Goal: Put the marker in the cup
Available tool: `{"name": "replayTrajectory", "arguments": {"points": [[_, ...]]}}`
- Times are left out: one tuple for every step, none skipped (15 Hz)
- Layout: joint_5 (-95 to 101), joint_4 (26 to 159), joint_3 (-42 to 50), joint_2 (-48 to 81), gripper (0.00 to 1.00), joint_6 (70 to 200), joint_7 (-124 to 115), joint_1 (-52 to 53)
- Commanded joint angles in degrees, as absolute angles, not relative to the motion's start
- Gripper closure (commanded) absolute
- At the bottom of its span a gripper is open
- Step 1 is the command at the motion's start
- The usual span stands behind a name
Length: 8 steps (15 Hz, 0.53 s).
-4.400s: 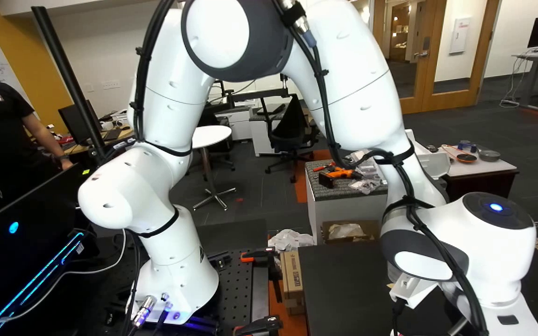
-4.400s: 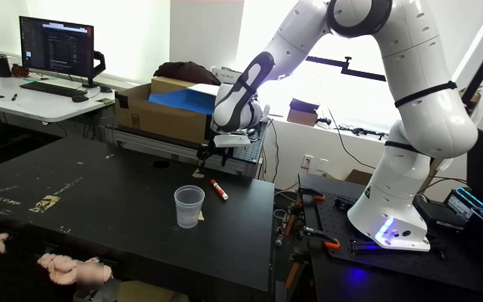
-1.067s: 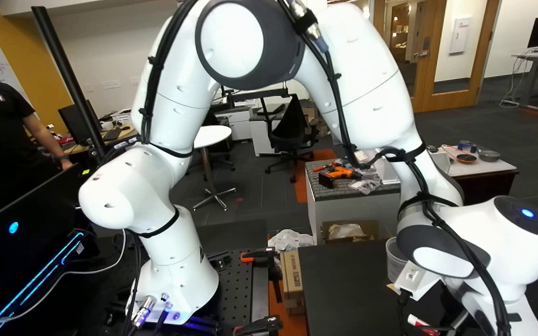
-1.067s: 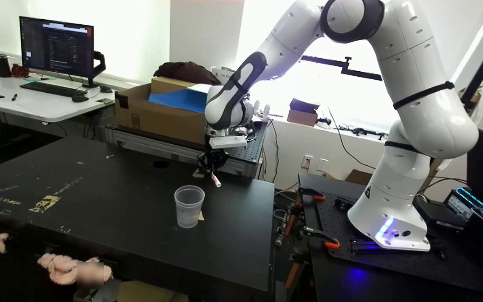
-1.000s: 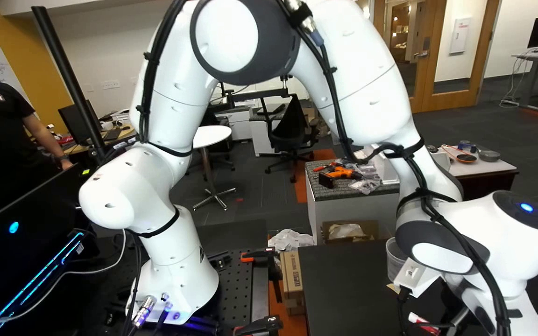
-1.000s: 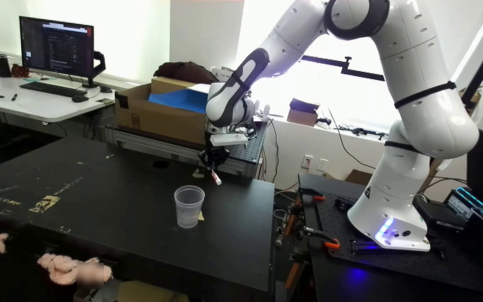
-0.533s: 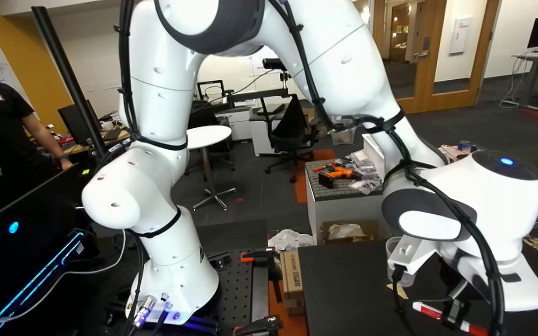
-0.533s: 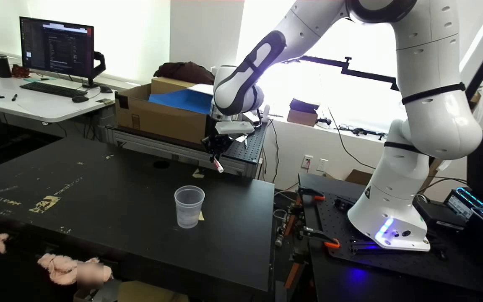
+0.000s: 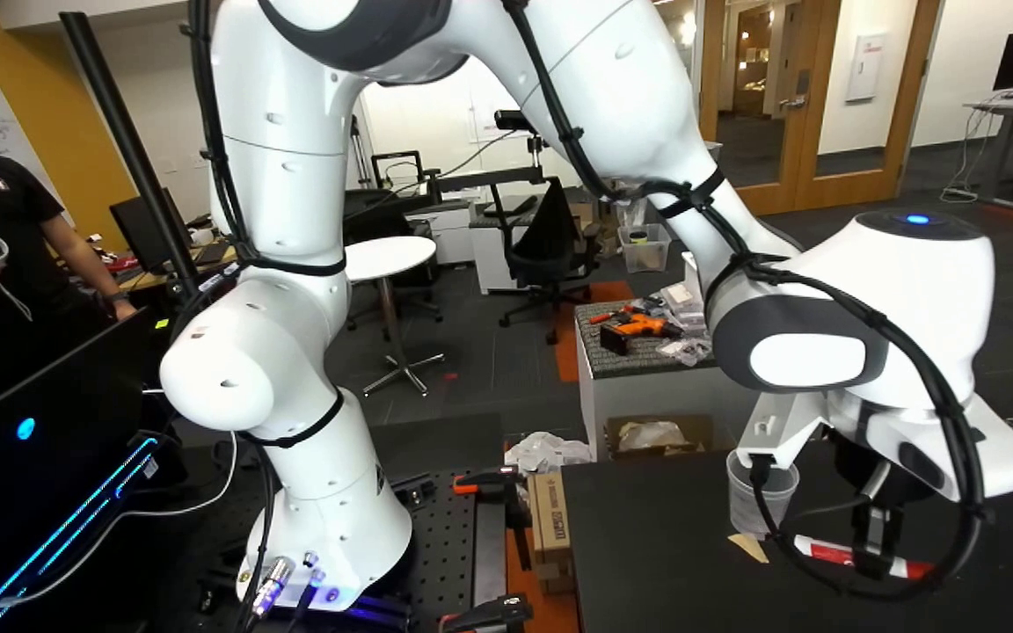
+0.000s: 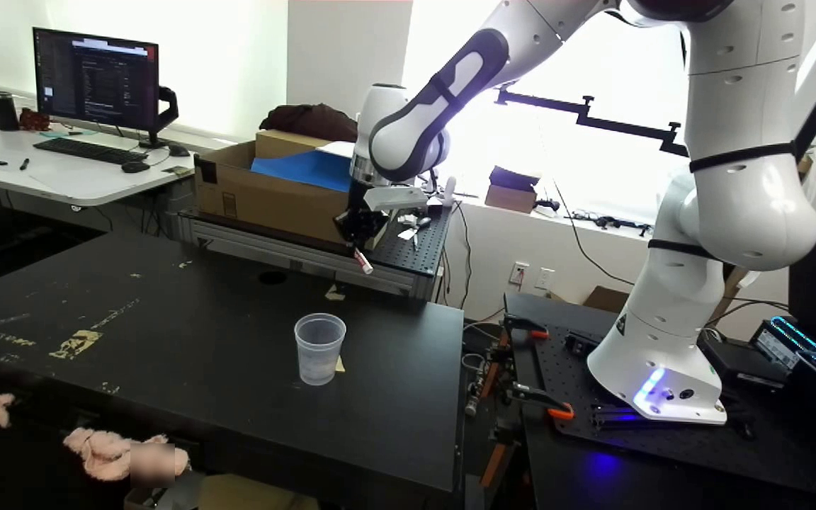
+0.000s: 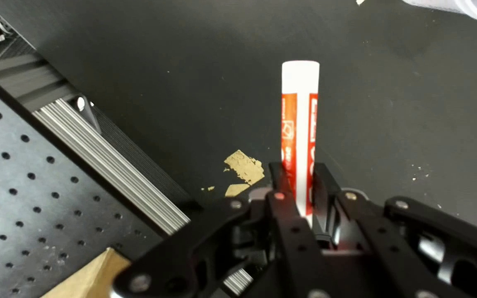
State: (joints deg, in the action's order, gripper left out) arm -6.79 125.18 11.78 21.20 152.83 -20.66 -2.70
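The marker (image 11: 300,120), red and white with a white end, sits between the black fingers of my gripper (image 11: 297,176), which is shut on it. In the wrist view its white end points toward the top. An exterior view shows the marker (image 10: 363,262) tilted down, held above the table's far edge. The translucent cup (image 10: 319,354) stands upright on the black table, apart from the gripper and closer to that camera. Elsewhere the cup (image 9: 761,510) is partly covered by the wrist camera mount and a cable. Just a corner of the cup (image 11: 476,6) enters the wrist view.
Beyond the black table (image 10: 202,333) are a cardboard box (image 10: 273,205) and a perforated metal board (image 11: 58,209). Orange-tipped clamps (image 10: 542,400) grip the robot's own bench. A person (image 9: 5,229) stands behind a dark monitor.
The marker lay on the table several seconds ago; now it is in the gripper. Over the last second the arm has lifted it higher. The cup has not moved.
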Motion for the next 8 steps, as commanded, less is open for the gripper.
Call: {"name": "replayTrajectory", "arguments": {"points": [[-2.87,126.66,12.58,19.08,0.95,153.66,-23.11,-0.33],[-1.94,126.61,12.55,18.91,0.95,153.41,-23.18,0.14],[-0.62,126.48,12.75,18.96,0.95,153.13,-23.53,0.88],[0.86,126.36,12.91,18.97,0.95,152.94,-23.69,1.54],[2.46,126.21,13.09,18.97,0.95,152.6,-24.29,2.27],[4.07,126.06,13.16,19.03,0.95,152.49,-24.65,2.86],[5.61,126.0,13.16,18.96,0.95,152.27,-25.01,3.44],[7.36,127.27,13.12,19.11,0.95,153.39,-26.37,4.86]]}}
